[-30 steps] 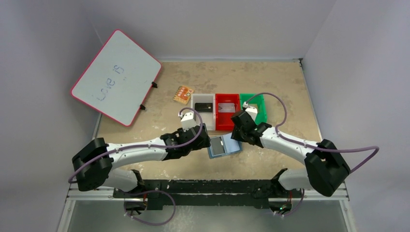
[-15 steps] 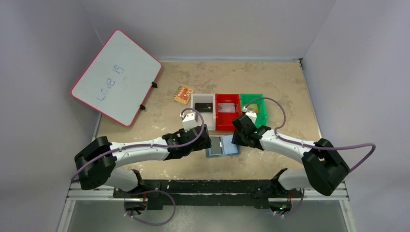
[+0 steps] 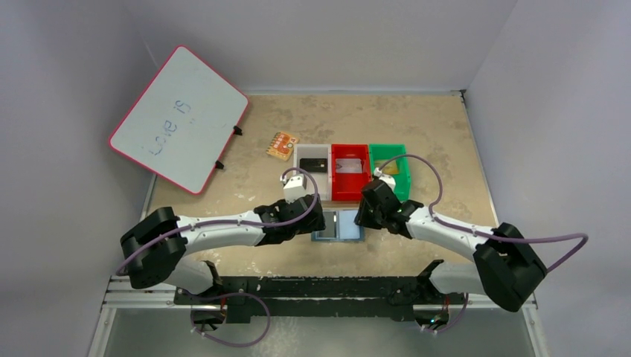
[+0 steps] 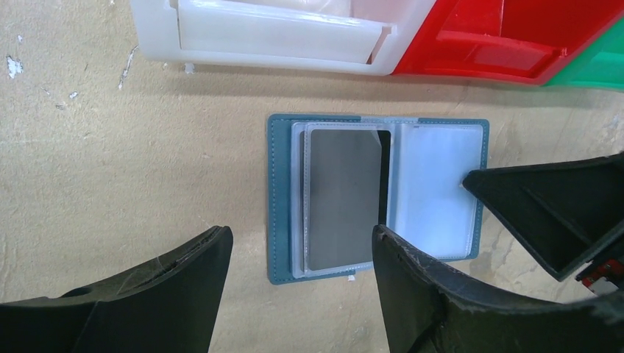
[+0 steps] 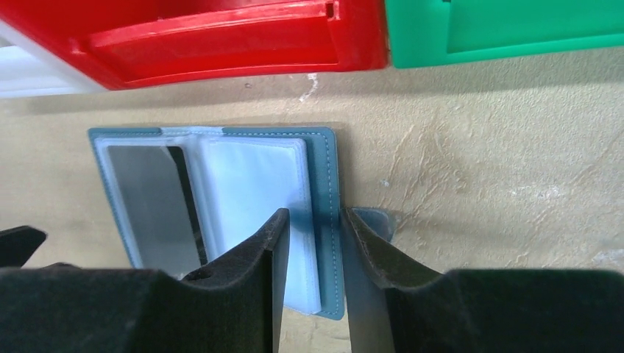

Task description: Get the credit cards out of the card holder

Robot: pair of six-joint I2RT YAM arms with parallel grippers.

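1. Beside red bin (image 4: 508, 37), on surface: card holder (image 4: 278, 206) open, silver-grey card (image 4: 342, 198) sleeved.
2. L gripper (image 4: 300, 234) jaws spread over card; R gripper (image 5: 315, 215) jaws narrow astride holder edge, pinch unclear.
3. Risk: holder drags w/ card if unpinned.

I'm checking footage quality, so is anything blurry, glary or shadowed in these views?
Top external: even, soft light, faint shadows under the arms. Left wrist: card holder sharp, silver card dully reflective without glare, end effector fingers nearly black. Right wrist: red bin shadows the table; fingers likewise dark.
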